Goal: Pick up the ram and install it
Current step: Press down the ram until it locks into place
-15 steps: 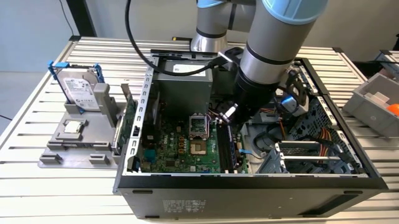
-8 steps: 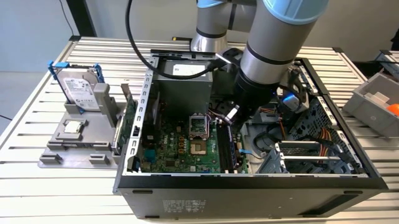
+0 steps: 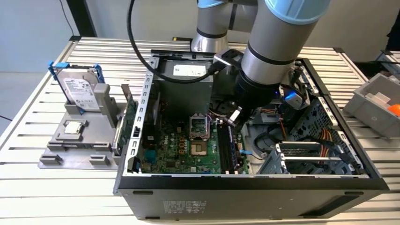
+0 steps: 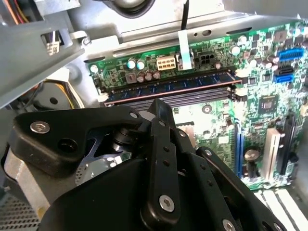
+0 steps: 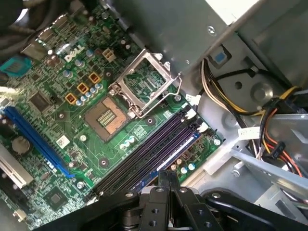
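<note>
Black end effector (image 4: 161, 113), whose fingers are looking closed and empty, is hovering just above the ram (image 4: 168, 86), which is sitting in the motherboard (image 5: 57, 110) slot, probably for pressing it.

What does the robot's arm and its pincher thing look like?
The arm is a fat silvery-grey tube with pale blue caps at its joints and a black band near the wrist. A thick black cable loops down beside it. The gripper is matte black, built from chunky links held by small silver screws.
</note>
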You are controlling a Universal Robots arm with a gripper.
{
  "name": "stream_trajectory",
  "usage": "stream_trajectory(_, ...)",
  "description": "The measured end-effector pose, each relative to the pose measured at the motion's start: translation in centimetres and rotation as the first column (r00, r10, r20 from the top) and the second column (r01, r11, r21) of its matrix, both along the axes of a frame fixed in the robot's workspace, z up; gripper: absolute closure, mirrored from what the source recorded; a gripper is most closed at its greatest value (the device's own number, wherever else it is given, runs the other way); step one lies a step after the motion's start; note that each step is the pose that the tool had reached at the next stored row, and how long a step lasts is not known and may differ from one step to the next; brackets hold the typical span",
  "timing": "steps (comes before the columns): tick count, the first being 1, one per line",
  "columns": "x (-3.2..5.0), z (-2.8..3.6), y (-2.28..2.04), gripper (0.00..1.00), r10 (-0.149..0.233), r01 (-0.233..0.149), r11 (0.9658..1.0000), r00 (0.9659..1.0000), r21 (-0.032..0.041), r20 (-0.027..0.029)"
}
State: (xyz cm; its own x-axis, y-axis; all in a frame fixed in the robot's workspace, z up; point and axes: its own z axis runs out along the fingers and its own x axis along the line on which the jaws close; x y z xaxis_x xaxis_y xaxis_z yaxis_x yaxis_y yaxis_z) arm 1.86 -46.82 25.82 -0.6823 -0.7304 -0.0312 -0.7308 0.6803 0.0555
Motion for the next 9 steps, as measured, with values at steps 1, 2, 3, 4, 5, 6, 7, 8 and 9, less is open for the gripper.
stream_trajectory(1, 0.01, 0.00, 0.00, 1.00, 0.010, -0.010, 0.9999, 0.9999, 0.0001, 0.0005)
stream_trajectory(2, 0.02, 0.00, 0.00, 1.00, 0.020, -0.020, 0.9998, 0.9998, 0.0004, 0.0011)
stream_trajectory(3, 0.04, 0.00, 0.00, 1.00, 0.030, -0.030, 0.9995, 0.9995, 0.0005, 0.0018)
stream_trajectory(4, 0.06, 0.00, 0.00, 1.00, 0.040, -0.040, 0.9992, 0.9992, 0.0006, 0.0024)
stream_trajectory(5, 0.07, 0.00, 0.00, 1.00, 0.051, -0.051, 0.9987, 0.9987, 0.0006, 0.0030)
stream_trajectory(6, 0.08, 0.00, 0.00, 1.00, 0.062, -0.062, 0.9981, 0.9981, 0.0007, 0.0036)
stream_trajectory(7, 0.09, 0.00, 0.00, 1.00, 0.073, -0.073, 0.9973, 0.9973, 0.0007, 0.0046)
stream_trajectory(8, 0.10, -0.01, 0.00, 1.00, 0.084, -0.084, 0.9965, 0.9964, 0.0006, 0.0058)
stream_trajectory(9, 0.11, -0.01, 0.00, 1.00, 0.095, -0.095, 0.9954, 0.9954, 0.0006, 0.0069)
